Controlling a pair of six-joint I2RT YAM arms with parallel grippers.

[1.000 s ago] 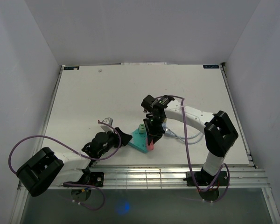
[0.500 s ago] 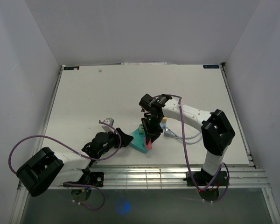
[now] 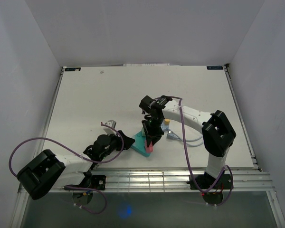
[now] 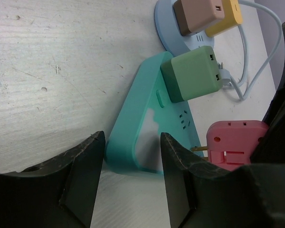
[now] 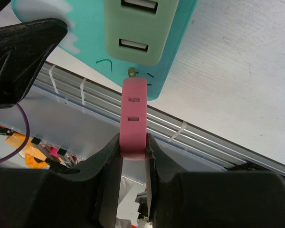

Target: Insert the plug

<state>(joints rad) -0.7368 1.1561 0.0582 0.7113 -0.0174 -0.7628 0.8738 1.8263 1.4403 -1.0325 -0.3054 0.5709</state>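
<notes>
Over the teal power strip (image 4: 147,137), right jaws clamp the pink plug (image 5: 134,116), prongs seemingly touching; left jaws apart astride its corner.

pink plug (image 5: 133,119): smooth plastic | teal socket block (image 4: 141,128): matt plastic | table (image 4: 52,71): rough, white

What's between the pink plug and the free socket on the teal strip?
Nothing visible. The pink plug, held in the right gripper, has its prongs right at the teal power strip, beside the green adapter already plugged in. The adapter crowds the spot but does not cover it.
</notes>
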